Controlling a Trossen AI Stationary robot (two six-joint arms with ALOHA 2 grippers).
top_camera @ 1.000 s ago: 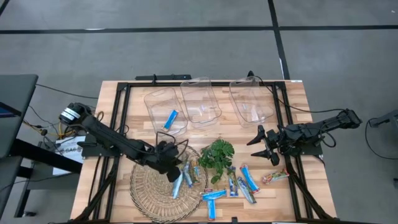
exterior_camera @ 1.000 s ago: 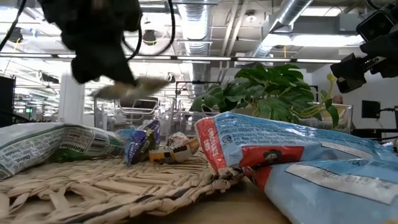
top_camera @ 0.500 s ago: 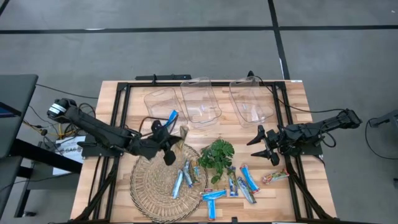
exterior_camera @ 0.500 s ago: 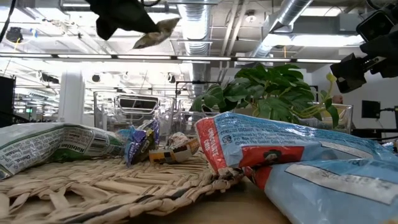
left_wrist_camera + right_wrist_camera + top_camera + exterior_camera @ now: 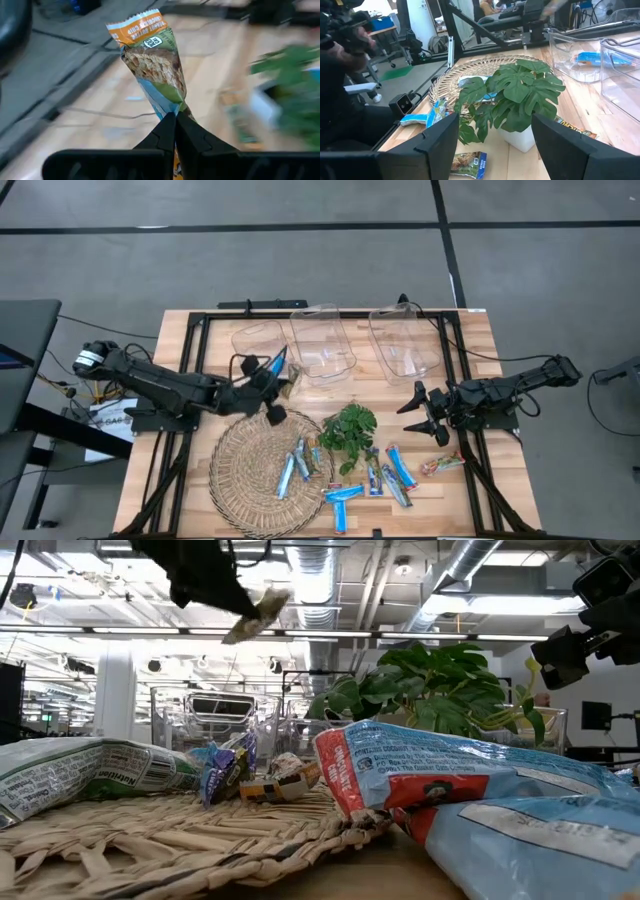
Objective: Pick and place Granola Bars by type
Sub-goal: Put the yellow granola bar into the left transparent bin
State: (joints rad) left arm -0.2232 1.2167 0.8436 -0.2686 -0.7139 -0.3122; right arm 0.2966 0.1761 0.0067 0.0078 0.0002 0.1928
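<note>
Your left hand [image 5: 175, 120] was pinched tight on one end of a green-and-orange granola bar [image 5: 152, 62], which stood up past the fingertips in the wrist view; in the high view that hand [image 5: 272, 385] hung left of centre, just at the near edge of the leftmost clear bin [image 5: 262, 350], and in the low view the bar [image 5: 255, 615] dangled at the upper middle of the frame. You could judge the bar as very light, with a thin crinkly wrapper around a stiff slab, so the wrapper's body you held, in from the crimped end seal, was a fair grip, though slick film like that may slide or let the bar swing. The other granola bars [image 5: 345, 493], mostly blue, lay scattered along the lower centre of the high view, some on the woven mat [image 5: 240, 480] and some on the bare counter [image 5: 480, 480] beside the leafy plant [image 5: 348, 430]; one blue bar [image 5: 277, 366] already sat in the leftmost bin. For those flat ones you would probably do best taking the narrow width near an end. Your right hand [image 5: 425, 410] waited spread apart and holding nothing at the right of the frame.
</note>
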